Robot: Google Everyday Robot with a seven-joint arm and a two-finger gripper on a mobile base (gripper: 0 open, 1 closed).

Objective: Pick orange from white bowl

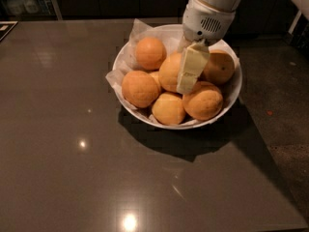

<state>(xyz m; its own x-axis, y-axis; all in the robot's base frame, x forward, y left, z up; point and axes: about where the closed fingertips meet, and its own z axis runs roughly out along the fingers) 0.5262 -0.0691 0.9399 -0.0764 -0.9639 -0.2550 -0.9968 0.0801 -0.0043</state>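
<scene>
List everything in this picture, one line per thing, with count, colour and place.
Table: one, dark glossy grey-brown, fills most of the view.
Bowl: one, white, on the table, upper centre-right.
Paper: one crinkled sheet, white, lines the bowl and sticks out past its left rim.
Centre orange: one, paler yellow-orange, oval, middle of the pile, right beside the gripper.
Other oranges: five plainly seen, orange, ringed around the centre one in the bowl; a further one may be half hidden.
Arm: one, white, comes in from the top right above the bowl.
Gripper: one, cream, lowered into the middle of the pile.
</scene>
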